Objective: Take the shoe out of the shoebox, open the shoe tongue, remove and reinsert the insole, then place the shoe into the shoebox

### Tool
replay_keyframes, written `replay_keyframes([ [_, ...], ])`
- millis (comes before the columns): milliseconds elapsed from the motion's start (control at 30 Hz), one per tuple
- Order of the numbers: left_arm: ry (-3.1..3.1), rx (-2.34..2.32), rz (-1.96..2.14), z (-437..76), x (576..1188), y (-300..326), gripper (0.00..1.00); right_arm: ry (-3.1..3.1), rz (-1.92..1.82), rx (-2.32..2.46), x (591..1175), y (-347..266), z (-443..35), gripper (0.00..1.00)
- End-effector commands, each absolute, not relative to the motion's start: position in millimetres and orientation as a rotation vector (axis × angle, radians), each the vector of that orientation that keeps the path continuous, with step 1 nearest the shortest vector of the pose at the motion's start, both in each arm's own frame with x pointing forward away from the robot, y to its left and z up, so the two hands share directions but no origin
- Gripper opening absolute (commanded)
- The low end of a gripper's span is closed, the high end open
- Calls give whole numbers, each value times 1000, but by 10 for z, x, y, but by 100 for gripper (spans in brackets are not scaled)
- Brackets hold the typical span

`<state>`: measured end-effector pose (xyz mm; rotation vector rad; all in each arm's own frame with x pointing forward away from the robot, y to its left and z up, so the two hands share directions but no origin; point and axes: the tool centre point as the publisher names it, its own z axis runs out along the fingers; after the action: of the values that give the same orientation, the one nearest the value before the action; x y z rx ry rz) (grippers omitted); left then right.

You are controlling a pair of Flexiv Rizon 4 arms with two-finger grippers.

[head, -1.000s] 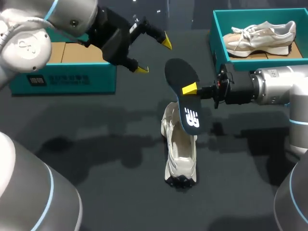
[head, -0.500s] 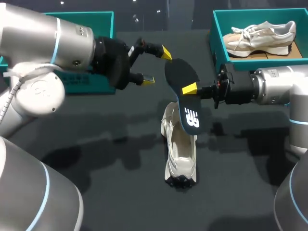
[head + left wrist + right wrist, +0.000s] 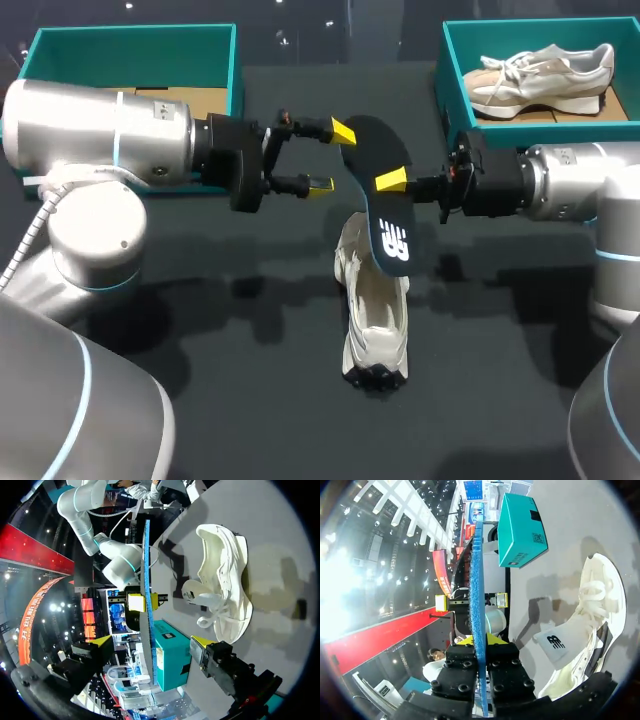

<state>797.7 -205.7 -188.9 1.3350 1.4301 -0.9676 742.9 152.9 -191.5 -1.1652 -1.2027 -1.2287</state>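
A dark surface (image 3: 200, 330) carries a white shoe (image 3: 375, 320) near its middle. An open teal shoebox (image 3: 130, 55) sits at the far left corner, a second teal shoebox (image 3: 530, 33) at the far right corner.

Black insole (image 3: 372, 150) stands tilted over the white shoe's (image 3: 378, 320) laced end; teal shoebox (image 3: 446, 90) well behind it

A white logo mark sits on the near end of the dark insole (image 3: 385, 195). The white shoe (image 3: 375, 320) has a dark logo on its tongue tab (image 3: 554, 642). The left teal shoebox (image 3: 520, 527) bears small black printed labels, too small to read.
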Motion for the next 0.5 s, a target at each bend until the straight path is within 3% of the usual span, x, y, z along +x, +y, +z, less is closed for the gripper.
replay_keyframes([
  [33,1329,1251,-1029,-1912,8011,-2117,100,-1201,-1232,-1172,7403,1543,-1911,0],
  [467,1342,1233,-1058,-2021,8024,-2278,100,-1208,-1250,-1214,7431,1624,-1867,0],
  [500,1340,1231,-1060,-2021,8022,-2304,96,-1209,-1250,-1216,7435,1637,-1864,0],
])
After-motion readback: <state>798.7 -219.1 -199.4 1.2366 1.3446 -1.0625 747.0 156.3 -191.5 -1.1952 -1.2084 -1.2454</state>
